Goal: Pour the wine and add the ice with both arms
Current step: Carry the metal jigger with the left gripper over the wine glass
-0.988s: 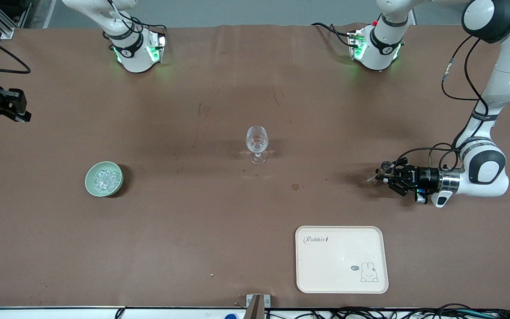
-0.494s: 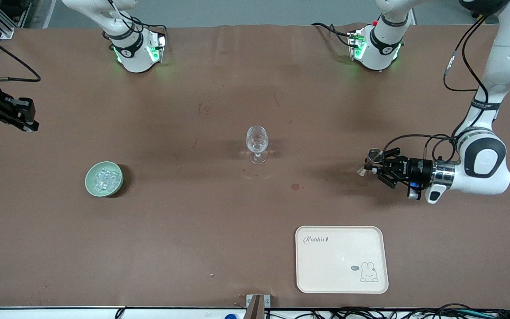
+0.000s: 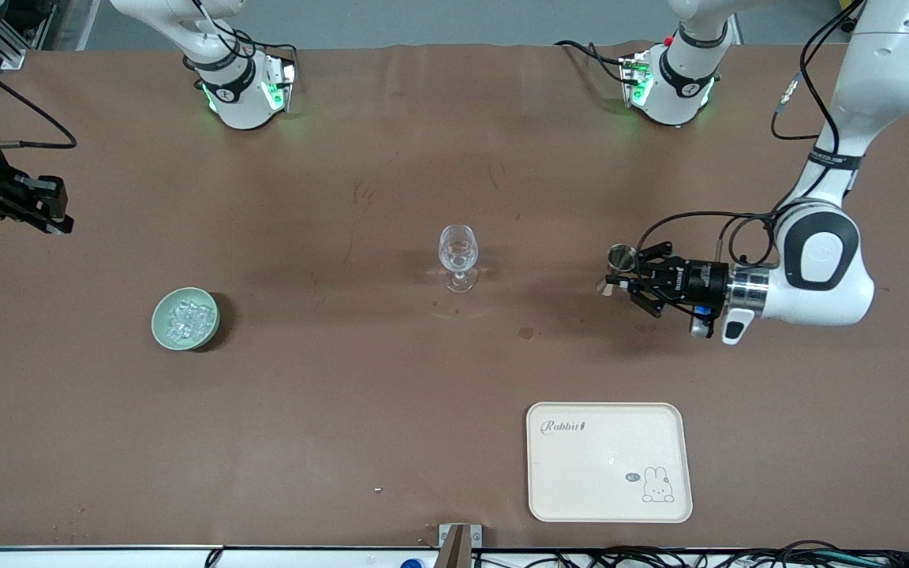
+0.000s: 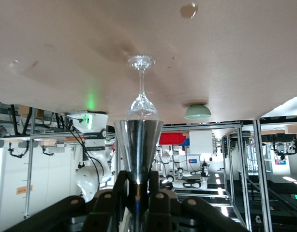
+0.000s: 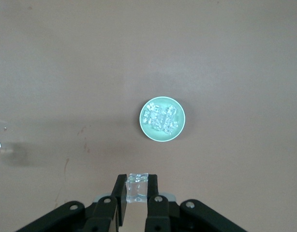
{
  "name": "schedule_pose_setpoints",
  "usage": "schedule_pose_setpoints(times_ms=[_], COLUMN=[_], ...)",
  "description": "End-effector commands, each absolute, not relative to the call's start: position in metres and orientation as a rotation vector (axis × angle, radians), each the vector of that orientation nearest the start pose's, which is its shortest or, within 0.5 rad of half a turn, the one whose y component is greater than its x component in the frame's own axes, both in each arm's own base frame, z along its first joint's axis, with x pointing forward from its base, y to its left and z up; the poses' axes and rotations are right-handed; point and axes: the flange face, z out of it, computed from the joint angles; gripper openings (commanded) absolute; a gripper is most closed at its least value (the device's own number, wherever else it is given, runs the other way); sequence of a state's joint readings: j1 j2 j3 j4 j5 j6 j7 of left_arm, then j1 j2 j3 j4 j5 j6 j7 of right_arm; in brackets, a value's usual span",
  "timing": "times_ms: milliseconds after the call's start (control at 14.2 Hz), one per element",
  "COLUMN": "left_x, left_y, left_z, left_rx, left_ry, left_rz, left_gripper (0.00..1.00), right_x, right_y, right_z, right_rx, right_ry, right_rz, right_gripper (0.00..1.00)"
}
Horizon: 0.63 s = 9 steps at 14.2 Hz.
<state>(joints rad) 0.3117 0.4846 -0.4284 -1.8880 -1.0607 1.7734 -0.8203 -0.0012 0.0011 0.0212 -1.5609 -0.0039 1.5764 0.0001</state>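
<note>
Holding the jigger (image 3: 622, 256) level matters: left gripper (image 3: 634, 282) clamps it at centre-right; right gripper (image 5: 137, 195) pinches ice (image 5: 137, 186).

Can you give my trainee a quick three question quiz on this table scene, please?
1. True or false: the left gripper is shut on a metal jigger.
2. What does the right gripper hold? A) an ice cube B) a spoon C) nothing
3. Fill in: the ice sits in a green ____.

Key: 1 true; 2 A; 3 bowl
</note>
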Motion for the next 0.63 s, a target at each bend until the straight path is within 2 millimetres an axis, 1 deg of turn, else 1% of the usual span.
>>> schedule_pose_setpoints(times_ms=[0, 141, 423, 564], left_x=[0.575, 0.574, 0.562, 0.552], left_y=[-0.161, -0.181, -0.221, -0.235], left_z=[0.304, 0.311, 0.318, 0.315], left_rx=[1.644, 1.636, 1.641, 1.654], left_ry=[1.339, 1.39, 1.447, 1.456], left_rz=[-1.181, -1.176, -1.16, -1.158], left_gripper=[0.01, 0.01, 0.01, 0.01], right_x=[0.548, 0.548, 0.545, 0.545], right_y=[0.009, 0.007, 0.007, 0.007], right_z=[0.63, 0.631, 0.632, 0.632], right_rx=[-3.145, -3.145, -3.145, -3.145], right_ry=[-0.017, -0.014, -0.012, -0.012], right_rz=[-0.015, -0.017, -0.005, -0.005], right_gripper=[0.04, 0.04, 0.04, 0.04])
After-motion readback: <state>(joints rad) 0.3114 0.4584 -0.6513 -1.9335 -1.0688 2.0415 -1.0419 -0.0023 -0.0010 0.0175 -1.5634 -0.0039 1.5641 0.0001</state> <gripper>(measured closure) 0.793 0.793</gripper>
